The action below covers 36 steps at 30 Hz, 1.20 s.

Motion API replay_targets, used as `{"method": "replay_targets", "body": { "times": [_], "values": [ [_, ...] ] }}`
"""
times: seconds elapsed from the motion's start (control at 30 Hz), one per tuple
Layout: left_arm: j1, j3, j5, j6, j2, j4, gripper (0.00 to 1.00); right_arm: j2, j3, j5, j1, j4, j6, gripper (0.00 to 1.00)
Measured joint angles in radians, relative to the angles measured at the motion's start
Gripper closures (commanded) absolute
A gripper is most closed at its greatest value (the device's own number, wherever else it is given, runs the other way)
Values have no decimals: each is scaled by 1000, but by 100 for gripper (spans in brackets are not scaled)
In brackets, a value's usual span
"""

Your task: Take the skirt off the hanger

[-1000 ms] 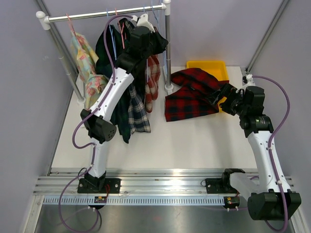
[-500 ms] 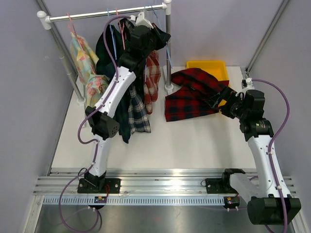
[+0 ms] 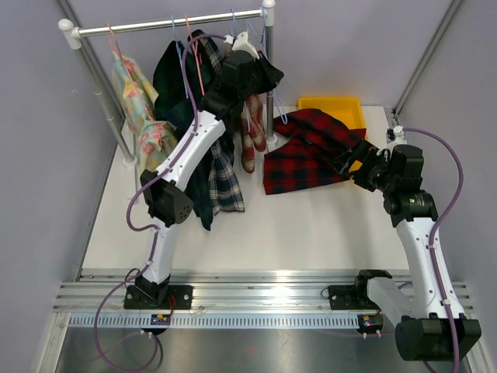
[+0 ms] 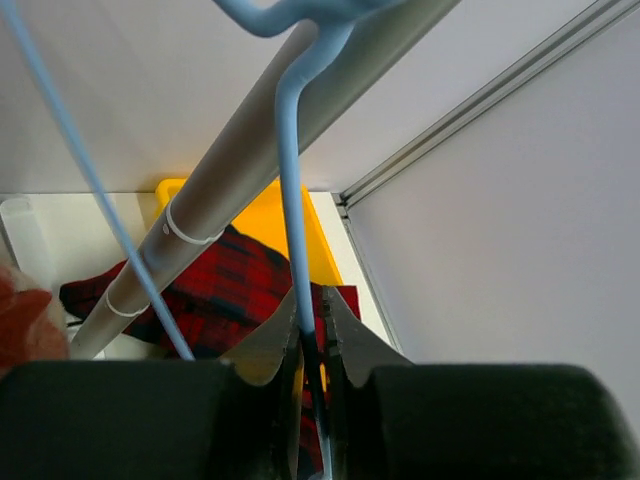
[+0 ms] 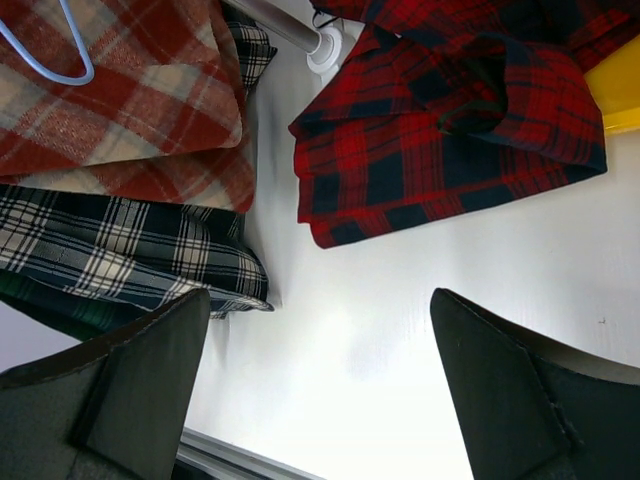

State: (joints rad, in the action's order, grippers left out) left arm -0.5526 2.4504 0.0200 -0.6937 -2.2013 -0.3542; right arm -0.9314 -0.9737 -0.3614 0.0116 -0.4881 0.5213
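Observation:
My left gripper [image 3: 264, 74] is high at the clothes rail [image 3: 171, 22], shut on the thin blue hanger wire [image 4: 289, 200]; the jaws [image 4: 310, 302] pinch it just below the rail [image 4: 240, 170]. A red and beige plaid skirt [image 3: 249, 136] hangs beside that hanger and also shows in the right wrist view [image 5: 130, 100]. A red and black plaid skirt [image 3: 307, 151] lies on the table, partly over the yellow bin [image 3: 331, 104]. My right gripper [image 3: 359, 163] is open and empty above the table beside it [image 5: 320, 310].
A dark green and white plaid garment [image 3: 221, 175] and a floral one [image 3: 140, 101] hang on the same rail to the left. The rack's right post [image 3: 269, 78] stands close to my left gripper, its foot [image 5: 325, 50] on the white table [image 3: 311, 225].
My left gripper has moved right along the rail with the blue hanger, and the red and beige skirt swung with it. The right arm has hardly moved.

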Motion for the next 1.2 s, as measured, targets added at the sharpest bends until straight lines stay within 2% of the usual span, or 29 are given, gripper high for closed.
{"method": "replay_targets", "body": {
  "times": [0.2,0.3,0.33,0.4,0.43,0.53,0.6,0.67,0.87,1.07,1.2],
  "values": [
    [-1,-6,5,-8,16,-45,87,45,0,0,0,-35,5,0],
    [-1,-27,18,-19,33,-68,80,67,0,0,0,-41,7,0],
    [-3,-40,25,-21,40,-77,65,73,-1,-1,0,-49,7,0],
    [-13,-68,32,-15,51,-102,49,85,-1,0,0,-68,8,1],
    [-21,-79,34,-11,56,-117,37,92,-1,0,0,-77,8,1],
    [-50,-91,35,3,70,-154,24,112,-2,0,0,-93,8,1],
    [-71,-95,34,14,92,-183,20,123,-2,0,0,-98,8,1],
    [-87,-106,34,27,130,-204,1,132,-2,0,0,-111,7,1],
    [-111,-167,24,70,325,-257,1,151,-2,0,0,-134,8,1],
    [-106,-168,-111,181,501,-330,1,154,-1,0,0,-137,8,0],
    [-88,-169,-190,239,545,-361,1,153,6,0,0,-137,8,1]
  ]
}}
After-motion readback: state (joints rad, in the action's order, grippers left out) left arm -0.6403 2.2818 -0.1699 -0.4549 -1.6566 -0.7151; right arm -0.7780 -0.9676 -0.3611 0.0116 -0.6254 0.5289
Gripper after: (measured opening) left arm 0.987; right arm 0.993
